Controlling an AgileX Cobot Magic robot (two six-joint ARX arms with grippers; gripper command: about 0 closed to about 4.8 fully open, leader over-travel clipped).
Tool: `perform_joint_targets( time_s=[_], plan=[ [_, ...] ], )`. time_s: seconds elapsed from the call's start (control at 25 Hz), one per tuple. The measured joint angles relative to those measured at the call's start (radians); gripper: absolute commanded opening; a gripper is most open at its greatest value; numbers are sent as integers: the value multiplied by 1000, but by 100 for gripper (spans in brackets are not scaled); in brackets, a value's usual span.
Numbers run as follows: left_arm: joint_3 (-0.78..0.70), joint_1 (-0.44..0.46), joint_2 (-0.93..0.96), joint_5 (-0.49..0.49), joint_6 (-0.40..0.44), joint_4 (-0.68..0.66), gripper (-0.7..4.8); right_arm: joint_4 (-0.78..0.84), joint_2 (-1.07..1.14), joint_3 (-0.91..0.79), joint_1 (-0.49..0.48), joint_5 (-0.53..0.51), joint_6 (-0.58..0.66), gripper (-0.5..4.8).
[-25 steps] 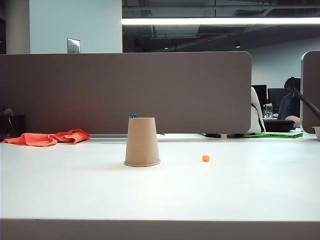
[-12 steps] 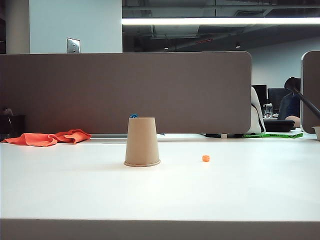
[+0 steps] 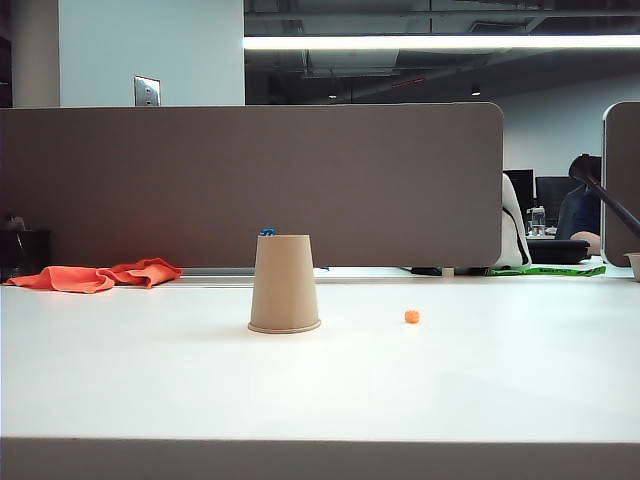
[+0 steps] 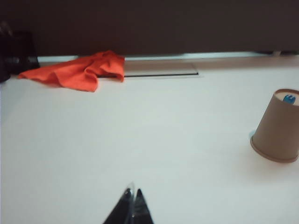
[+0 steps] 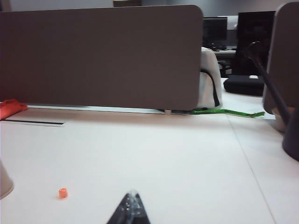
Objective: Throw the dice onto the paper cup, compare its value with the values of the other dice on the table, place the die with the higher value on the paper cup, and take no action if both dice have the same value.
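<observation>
Nothing has shifted in the exterior view since the earlier frames: cup, both dice and cloth sit where they did.

Left gripper [image 4: 132, 207]: tips pressed together, clenched on nothing, hovering over bare desk [image 4: 140, 140]. Paper cup [image 4: 276, 126] stands upside down, ahead of this gripper and off to its right, well apart. Blue die [image 4: 290, 98] rests on the cup's upturned base, near the edge.

Right gripper [image 5: 131, 207]: tips likewise closed, empty. Orange die [image 5: 63, 192] lies on the desk ahead and to its left, apart from the gripper and apart from the cup [image 5: 4, 183], whose edge just shows.

Task state, judged: the blue die already sits on the cup, the orange one on the desk; pip values unreadable here.

Handling, judged:
- Dice: tiny, rigid, very light, smooth faces. Likely to skid or flip if pinched off-centre. Take hold across two opposite flat faces, gripper coming straight down.
- Cup: thin paper, light, crushes and tips easily. Any nudge could topple it and spill the blue die.

Orange cloth [image 4: 77, 71] lies far ahead of the left gripper, clear of the work.
</observation>
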Motion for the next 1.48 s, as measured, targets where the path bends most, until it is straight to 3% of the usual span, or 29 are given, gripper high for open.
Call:
perform_joint_targets(
  time_s=[0.24,0.96,1.16,1.48],
  plan=[
    [-57,0,0,4,3,100,-6,0,0,0,0,-61,-77,-6],
    [-62,0,0,-42,130,47,-6,-48,0,0,0,-62,-103,-6],
    [-62,0,0,-58,42,47,-6,-48,0,0,0,-61,-107,-6],
    [-62,0,0,-29,37,47,-6,-48,0,0,0,-61,-107,-6]
  ],
)
